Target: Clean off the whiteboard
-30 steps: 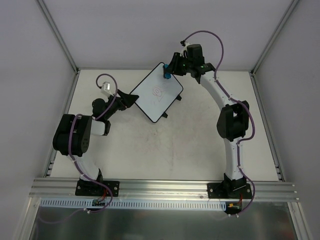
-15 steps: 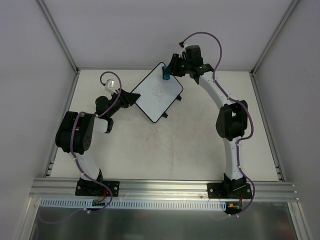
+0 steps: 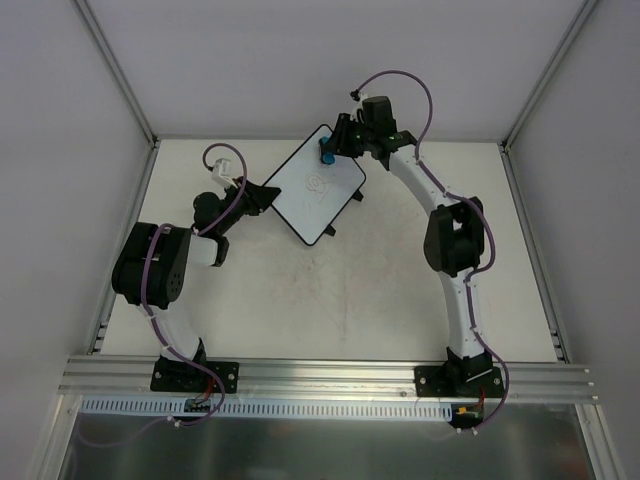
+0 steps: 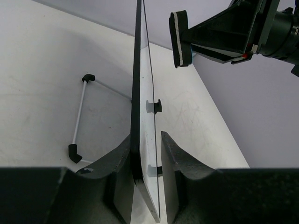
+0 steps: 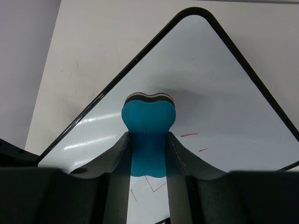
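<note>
The left hand [image 3: 262, 195] is narrowed onto the whiteboard [image 3: 318, 190], one finger [image 4: 122, 154] against the back and the other against the white face at the board's near edge. From the left wrist, the board [image 4: 137, 70] runs straight out ahead of this hand, seen edge-on. Just past the fingertips, a small black tab [image 4: 156, 106] sticks out from its face. To the back-face side of the hand, a thin white rod [image 4: 79, 112] with black end caps lies over the counter [image 4: 42, 60].

The right hand [image 3: 337, 147] is clamped on a blue eraser [image 3: 326, 154], which sits at the far corner of the board from the left hand. In the right wrist view, the eraser [image 5: 148, 121] juts out beyond the fingertips, its felt edge leading. The whiteboard [image 5: 215, 84] spreads out past and beneath it. A few red pen strokes [image 5: 189, 135] lie just beside the right finger. From above, a faint scribble [image 3: 318, 184] shows near the board's middle, on the near side of the eraser.

From the left wrist, the eraser [image 4: 179, 32] appears to stand slightly off the board's face, though the gap is hard to judge.
</note>
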Tool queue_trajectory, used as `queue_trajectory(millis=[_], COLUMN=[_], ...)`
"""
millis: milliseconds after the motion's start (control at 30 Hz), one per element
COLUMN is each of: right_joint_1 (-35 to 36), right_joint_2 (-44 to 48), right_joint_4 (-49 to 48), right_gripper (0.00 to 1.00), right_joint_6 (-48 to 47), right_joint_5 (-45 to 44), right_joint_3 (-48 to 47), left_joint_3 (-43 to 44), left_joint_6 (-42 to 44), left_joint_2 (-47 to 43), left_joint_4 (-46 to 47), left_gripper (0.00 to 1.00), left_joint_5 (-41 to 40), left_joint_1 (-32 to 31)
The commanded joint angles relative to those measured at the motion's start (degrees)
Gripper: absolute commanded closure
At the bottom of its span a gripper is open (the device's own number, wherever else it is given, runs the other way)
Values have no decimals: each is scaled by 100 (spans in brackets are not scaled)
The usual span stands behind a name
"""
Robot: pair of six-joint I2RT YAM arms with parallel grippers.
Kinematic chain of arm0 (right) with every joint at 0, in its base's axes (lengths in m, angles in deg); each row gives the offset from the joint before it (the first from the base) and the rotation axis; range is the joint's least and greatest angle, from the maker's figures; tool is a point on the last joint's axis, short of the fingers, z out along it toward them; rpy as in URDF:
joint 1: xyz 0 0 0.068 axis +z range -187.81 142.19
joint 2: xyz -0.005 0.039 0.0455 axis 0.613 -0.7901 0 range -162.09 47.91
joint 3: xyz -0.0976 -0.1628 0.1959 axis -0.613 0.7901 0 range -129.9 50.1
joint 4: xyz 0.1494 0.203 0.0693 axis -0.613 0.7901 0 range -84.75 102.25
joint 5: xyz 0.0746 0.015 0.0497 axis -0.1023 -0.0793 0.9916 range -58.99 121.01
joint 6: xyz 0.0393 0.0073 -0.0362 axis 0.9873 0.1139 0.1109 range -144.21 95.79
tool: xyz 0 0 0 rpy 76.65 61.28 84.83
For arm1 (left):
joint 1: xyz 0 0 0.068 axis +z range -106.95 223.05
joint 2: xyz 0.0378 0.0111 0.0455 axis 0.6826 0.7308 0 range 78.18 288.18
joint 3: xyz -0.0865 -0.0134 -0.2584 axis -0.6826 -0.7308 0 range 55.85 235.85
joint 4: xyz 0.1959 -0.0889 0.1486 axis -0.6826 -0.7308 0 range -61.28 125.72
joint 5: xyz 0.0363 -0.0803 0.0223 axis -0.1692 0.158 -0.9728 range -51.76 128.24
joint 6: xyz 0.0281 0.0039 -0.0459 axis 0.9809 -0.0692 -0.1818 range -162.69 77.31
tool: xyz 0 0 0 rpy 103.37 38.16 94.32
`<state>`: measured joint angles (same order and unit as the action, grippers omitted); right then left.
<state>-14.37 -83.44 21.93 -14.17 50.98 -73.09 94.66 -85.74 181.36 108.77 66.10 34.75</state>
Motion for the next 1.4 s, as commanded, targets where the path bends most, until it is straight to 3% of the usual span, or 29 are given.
queue_trajectory(millis=[0,67,267,800,1367], right_joint_1=[117,143,178,178,442], right_joint_2=[-75,-119,-260,-488,-550], right_joint_4=[-324,-403,-552,-764,-781], right_gripper=[100,100,100,100,100], right_joint_6=[-55,-73,6,173,-73], right_joint_5=[-80,-185,-256,-248,-248], right_joint_3=[-372,-398,-486,-512,-512], left_joint_3=[180,189,206,-92,-75], left_joint_6=[235,235,165,-371,-380], left_joint_2=[1,18,132,554,528], left_joint_4=[534,490,499,1360,1325], left_gripper=[75,85,99,100,100], left_joint_5=[-61,-79,-96,62,220], left_joint_1=[-49,-49,-49,153,153])
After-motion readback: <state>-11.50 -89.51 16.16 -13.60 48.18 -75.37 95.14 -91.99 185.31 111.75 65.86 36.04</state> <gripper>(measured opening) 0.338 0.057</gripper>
